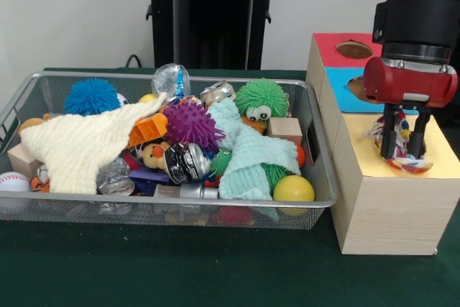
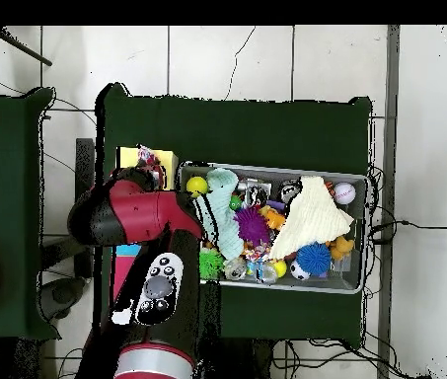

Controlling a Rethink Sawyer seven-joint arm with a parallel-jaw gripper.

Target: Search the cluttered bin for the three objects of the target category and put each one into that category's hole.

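My gripper (image 1: 401, 150) hangs over the yellow-topped wooden box (image 1: 440, 150) at the right. Its fingers (image 1: 389, 134) are closed around a wrinkly wrapper wad (image 1: 415, 165) printed red, yellow, blue and white, which sits at the box top. The wad also shows in the overhead view (image 2: 150, 155) at the edge of the yellow box (image 2: 128, 159), with the arm covering the gripper. The silver wire mesh bin (image 1: 43, 85) stands left of the boxes, full of clutter. I cannot pick out any other printed wrapper wads in it.
A blue-topped box (image 1: 343, 98) and a red-topped box (image 1: 332, 49), each with a round hole, stand behind the yellow one. The bin holds a cream cloth (image 1: 83, 145), a mint cloth (image 1: 248, 156), spiky balls (image 1: 190, 124), a can (image 1: 185, 162) and a yellow ball (image 1: 293, 189).
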